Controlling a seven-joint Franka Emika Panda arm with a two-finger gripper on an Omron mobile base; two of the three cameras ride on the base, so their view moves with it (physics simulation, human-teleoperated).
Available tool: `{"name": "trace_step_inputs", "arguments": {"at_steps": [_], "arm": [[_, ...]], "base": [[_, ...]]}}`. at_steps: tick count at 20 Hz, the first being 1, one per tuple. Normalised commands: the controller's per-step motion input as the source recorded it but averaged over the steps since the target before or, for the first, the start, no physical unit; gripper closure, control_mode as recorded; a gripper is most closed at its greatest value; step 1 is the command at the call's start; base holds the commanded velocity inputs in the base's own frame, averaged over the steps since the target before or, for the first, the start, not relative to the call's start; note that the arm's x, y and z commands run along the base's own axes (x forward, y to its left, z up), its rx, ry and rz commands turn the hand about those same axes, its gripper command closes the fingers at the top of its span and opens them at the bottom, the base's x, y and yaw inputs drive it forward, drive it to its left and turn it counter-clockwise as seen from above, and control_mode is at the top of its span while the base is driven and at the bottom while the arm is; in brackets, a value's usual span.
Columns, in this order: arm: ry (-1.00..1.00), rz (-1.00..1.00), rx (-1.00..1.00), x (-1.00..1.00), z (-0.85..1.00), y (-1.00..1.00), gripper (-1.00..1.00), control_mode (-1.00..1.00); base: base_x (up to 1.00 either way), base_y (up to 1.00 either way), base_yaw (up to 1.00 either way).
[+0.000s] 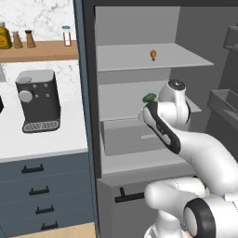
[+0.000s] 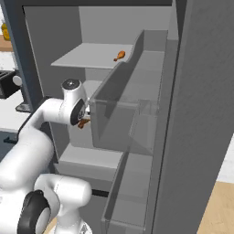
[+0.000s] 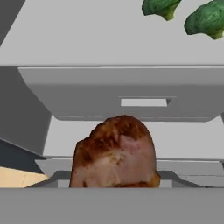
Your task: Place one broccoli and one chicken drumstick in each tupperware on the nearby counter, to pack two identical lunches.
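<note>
The pincer (image 2: 82, 119) pinches the reddish-brown chicken drumstick (image 3: 114, 153) inside the open fridge (its bulbous end fills the hand view's bottom). Two broccoli florets (image 3: 205, 18) lie on the middle shelf (image 3: 87, 39) near its front edge; an orange drumstick (image 1: 153, 55) rests on the upper shelf (image 1: 139, 58).

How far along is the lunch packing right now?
Nothing looks packed yet. In hand: the reddish-brown chicken drumstick sits right at the gripper, apparently held, in front of the open fridge. Left: the orange drumstick is on the upper fridge shelf, and both broccoli florets lie on the middle shelf. The counter shows a coffee machine.
</note>
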Motion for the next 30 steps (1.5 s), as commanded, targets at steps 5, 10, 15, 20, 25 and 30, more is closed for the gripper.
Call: {"name": "trace_step_inputs", "arguments": {"at_steps": [5,10,15,20,25,30], "arm": [[-0.02,0.00,0.00,-0.15,0.00,0.00,1.00,1.00],[0.00,0.00,0.00,0.00,0.00,0.00,1.00,1.00],[0.00,0.00,0.00,0.00,0.00,0.00,1.00,1.00],[0.00,0.00,0.00,0.00,0.00,0.00,1.00,1.00],[0.00,0.00,0.00,0.00,0.00,0.00,1.00,1.00],[0.00,0.00,0.00,0.00,0.00,0.00,1.00,1.00]], "base": [[-0.75,0.12,0.06],[-0.72,0.65,0.11],[-0.20,1.00,0.13],[0.07,1.00,0.11],[0.35,1.00,0.06],[0.45,1.00,0.09]]}}
